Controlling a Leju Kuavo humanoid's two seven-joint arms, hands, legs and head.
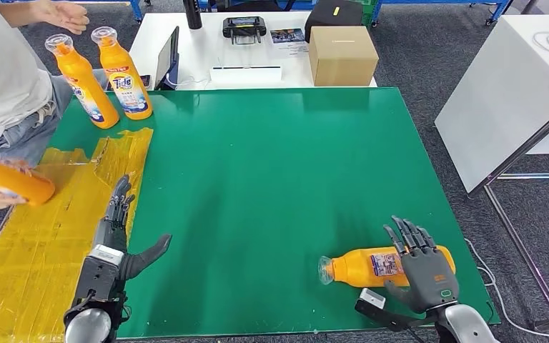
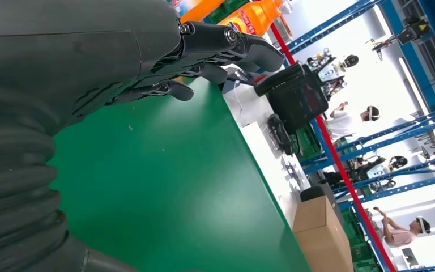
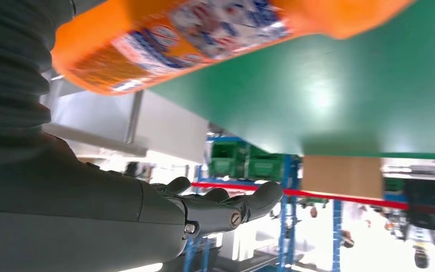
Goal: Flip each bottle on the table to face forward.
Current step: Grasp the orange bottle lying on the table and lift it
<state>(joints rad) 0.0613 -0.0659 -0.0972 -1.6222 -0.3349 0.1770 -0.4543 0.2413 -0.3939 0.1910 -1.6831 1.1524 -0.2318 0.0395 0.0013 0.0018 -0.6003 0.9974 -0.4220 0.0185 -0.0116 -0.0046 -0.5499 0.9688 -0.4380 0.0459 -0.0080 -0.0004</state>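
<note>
An orange detergent bottle (image 1: 372,266) lies on its side on the green table (image 1: 271,179) near the front right, clear cap pointing left, its small back label up. My right hand (image 1: 423,266) hovers over its base end, fingers spread, not gripping it; the bottle (image 3: 215,34) fills part of the right wrist view beside the fingers (image 3: 226,207). Two more orange bottles (image 1: 80,80) (image 1: 124,73) stand upright at the far left corner. My left hand (image 1: 118,236) is open at the front left, over the edge of the yellow tape, fingers (image 2: 215,54) extended.
A person at the left holds another orange bottle (image 1: 7,184) above the yellow taped area (image 1: 36,243). Behind the green table stands a white table with a cardboard box (image 1: 342,54), a tablet and a controller. A white table (image 1: 515,93) is at the right.
</note>
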